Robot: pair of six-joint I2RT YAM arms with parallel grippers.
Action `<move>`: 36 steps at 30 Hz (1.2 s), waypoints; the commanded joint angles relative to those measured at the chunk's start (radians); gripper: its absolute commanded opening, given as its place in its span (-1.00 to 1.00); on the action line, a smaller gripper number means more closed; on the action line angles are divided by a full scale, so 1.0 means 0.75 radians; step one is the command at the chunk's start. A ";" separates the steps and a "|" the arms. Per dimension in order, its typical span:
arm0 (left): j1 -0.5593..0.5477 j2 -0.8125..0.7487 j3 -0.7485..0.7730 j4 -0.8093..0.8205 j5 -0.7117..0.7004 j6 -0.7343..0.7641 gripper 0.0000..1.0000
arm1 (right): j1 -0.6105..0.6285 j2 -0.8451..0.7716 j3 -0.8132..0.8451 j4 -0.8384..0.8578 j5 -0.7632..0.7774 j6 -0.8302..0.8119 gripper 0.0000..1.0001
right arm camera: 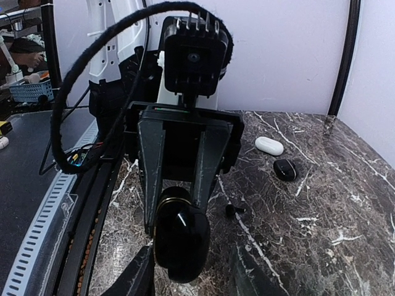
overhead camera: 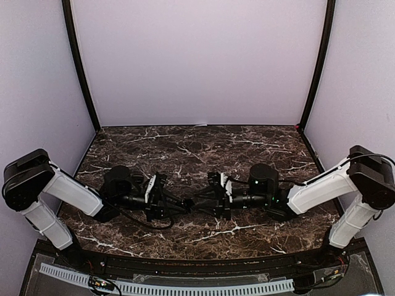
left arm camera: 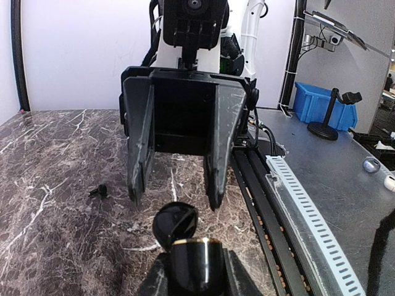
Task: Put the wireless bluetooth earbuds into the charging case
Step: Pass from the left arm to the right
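Glossy black, gold-rimmed charging case (left arm camera: pixel 194 262) sits pinched in the left gripper (left arm camera: pixel 196 279) — the right gripper (left arm camera: pixel 176 198) stands apart-jawed, empty; advancing, it may knock the case loose.

Both arms are stretched low and turned inward, so that the two grippers are brought tip to tip at the middle. The left arm (overhead camera: pixel 68 192) is bent at the elbow far out on its own side, and its forearm is laid almost level. The right arm (overhead camera: pixel 321 188) is posed as its mirror on the other side. The left gripper (right arm camera: pixel 177 217) is closed, and a small black case (right arm camera: pixel 180 243) is pinched at its fingertips. The right gripper (left arm camera: pixel 174 200) is held just in front of it. Its fingers (left arm camera: pixel 141 145) are spread well apart and pointed straight at the left gripper.
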 commanded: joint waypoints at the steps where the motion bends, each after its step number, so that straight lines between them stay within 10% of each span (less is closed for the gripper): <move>1: -0.012 -0.029 -0.013 0.039 -0.008 0.026 -0.66 | 0.031 0.055 0.058 -0.052 0.051 -0.026 -0.21; 27: -0.021 -0.015 -0.001 0.006 -0.116 0.040 -0.46 | 0.047 0.063 0.054 -0.040 0.262 0.011 -0.86; 36: -0.023 0.004 0.018 -0.035 -0.176 0.037 -0.06 | 0.048 0.049 0.034 -0.024 0.352 0.018 -0.92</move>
